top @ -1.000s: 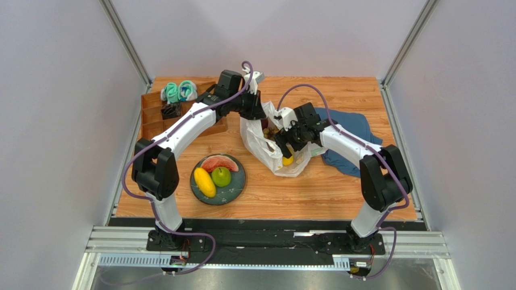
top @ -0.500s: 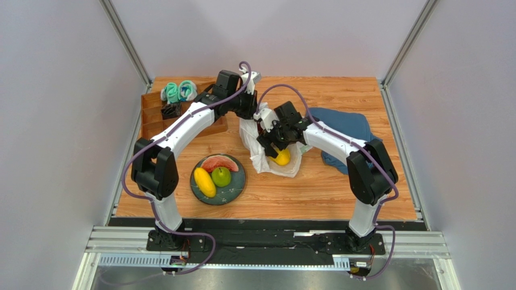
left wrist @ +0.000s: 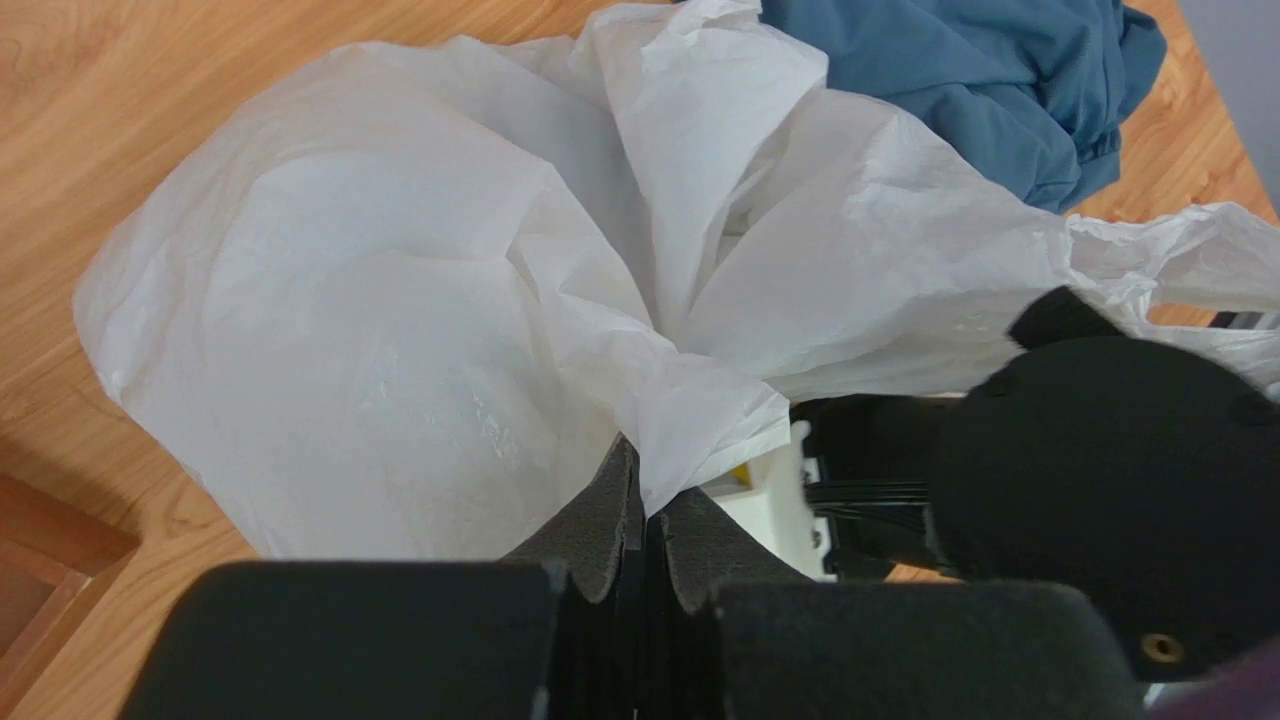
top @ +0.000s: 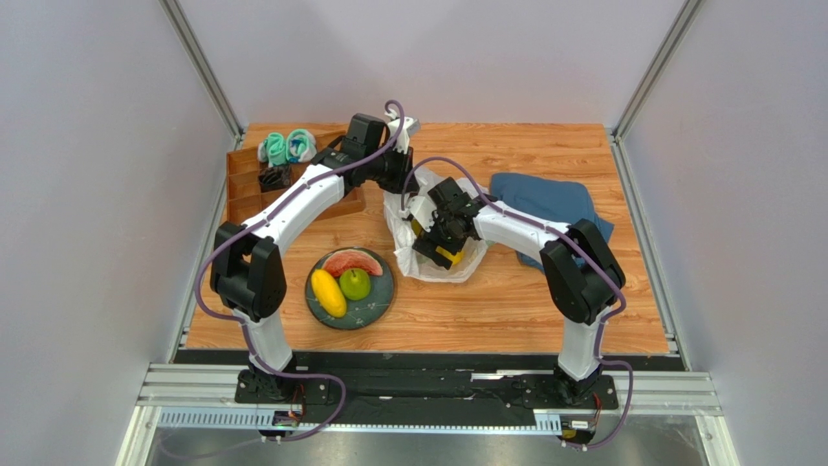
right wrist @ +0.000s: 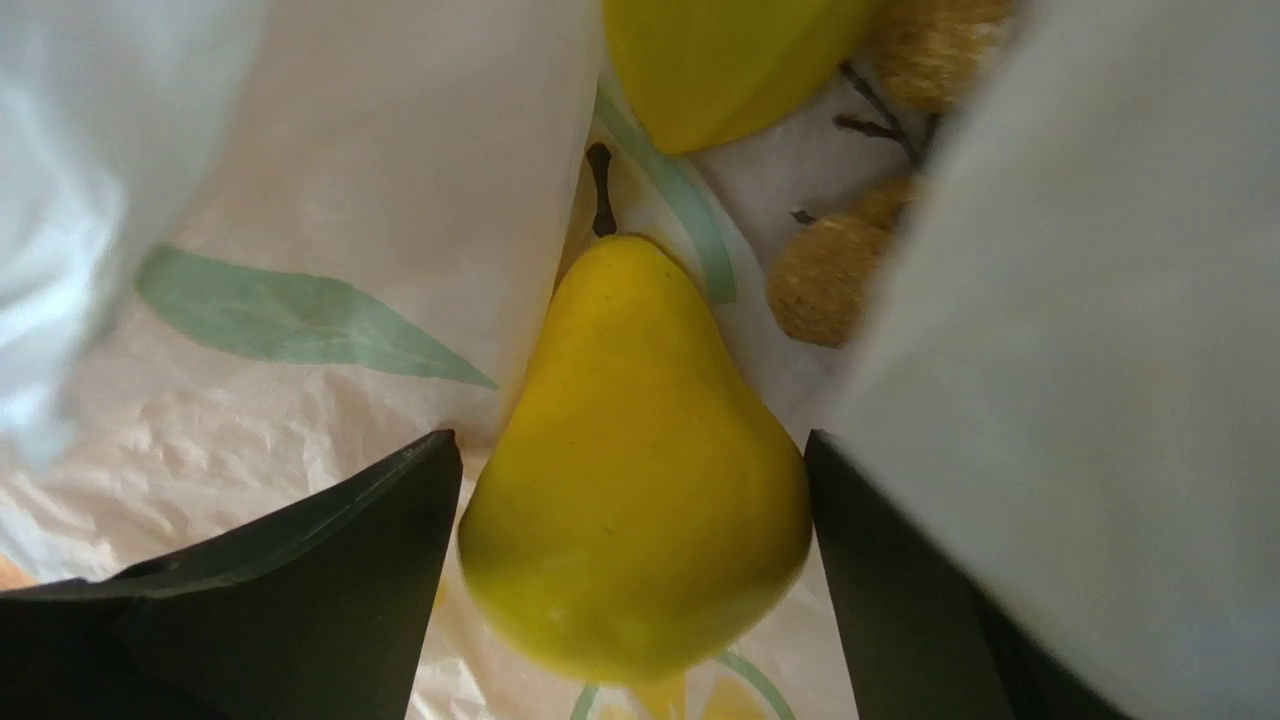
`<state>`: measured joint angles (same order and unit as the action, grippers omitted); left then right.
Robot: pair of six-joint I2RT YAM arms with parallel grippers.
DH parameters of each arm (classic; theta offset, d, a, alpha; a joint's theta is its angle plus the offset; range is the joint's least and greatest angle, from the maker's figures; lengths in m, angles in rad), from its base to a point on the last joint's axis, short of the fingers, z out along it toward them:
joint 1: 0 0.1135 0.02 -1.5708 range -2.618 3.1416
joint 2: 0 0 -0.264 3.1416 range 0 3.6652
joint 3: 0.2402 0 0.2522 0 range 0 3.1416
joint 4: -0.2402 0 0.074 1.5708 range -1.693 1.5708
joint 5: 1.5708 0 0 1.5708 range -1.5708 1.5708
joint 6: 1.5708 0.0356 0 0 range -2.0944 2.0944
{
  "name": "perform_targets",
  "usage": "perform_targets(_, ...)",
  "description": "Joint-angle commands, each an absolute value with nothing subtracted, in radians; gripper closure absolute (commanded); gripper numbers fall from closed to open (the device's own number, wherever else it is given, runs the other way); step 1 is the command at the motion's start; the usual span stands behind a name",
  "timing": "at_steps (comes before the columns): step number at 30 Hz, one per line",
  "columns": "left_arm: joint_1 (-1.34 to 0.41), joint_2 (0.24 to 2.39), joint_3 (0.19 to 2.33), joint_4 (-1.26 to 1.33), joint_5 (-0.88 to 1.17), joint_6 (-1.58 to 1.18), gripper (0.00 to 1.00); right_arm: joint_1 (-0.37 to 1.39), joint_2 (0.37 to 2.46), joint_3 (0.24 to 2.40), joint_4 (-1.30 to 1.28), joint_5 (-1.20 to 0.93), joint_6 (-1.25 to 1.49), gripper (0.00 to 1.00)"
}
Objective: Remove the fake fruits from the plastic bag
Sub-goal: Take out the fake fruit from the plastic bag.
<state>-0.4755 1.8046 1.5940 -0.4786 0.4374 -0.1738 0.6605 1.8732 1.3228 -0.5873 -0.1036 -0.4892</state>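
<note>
- Overhead: three fake fruits [top: 347, 278] sit on one plate [top: 378, 305]; the plastic bag [top: 416, 260] lies mid-desk [top: 505, 301], bare wood nearer us.
- Left wrist: left fingers [left wrist: 649, 528] clench bag plastic.
- Right wrist: right fingers [right wrist: 406, 518] spread wide inside the bag, flanking one yellow pear [right wrist: 642, 465]; whether they grip it, I cannot tell.

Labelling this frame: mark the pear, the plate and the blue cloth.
pear [right wrist: 639, 465], right wrist view, on its wide belly.
plate [top: 381, 291], top view, on its bare right rim.
blue cloth [top: 544, 197], top view, on its middle folds.
</note>
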Motion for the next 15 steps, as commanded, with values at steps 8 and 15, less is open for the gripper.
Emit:
perform_targets(8,-0.497,1.736,1.600,-0.437,0.469,-0.158,1.00,0.673,1.820,1.393,-0.647,-0.046,-0.571,0.46)
perform_targets(15,-0.497,1.773,1.631,-0.434,0.483,-0.160,1.00,0.620,1.600,1.379,-0.741,-0.152,-0.480,0.44)
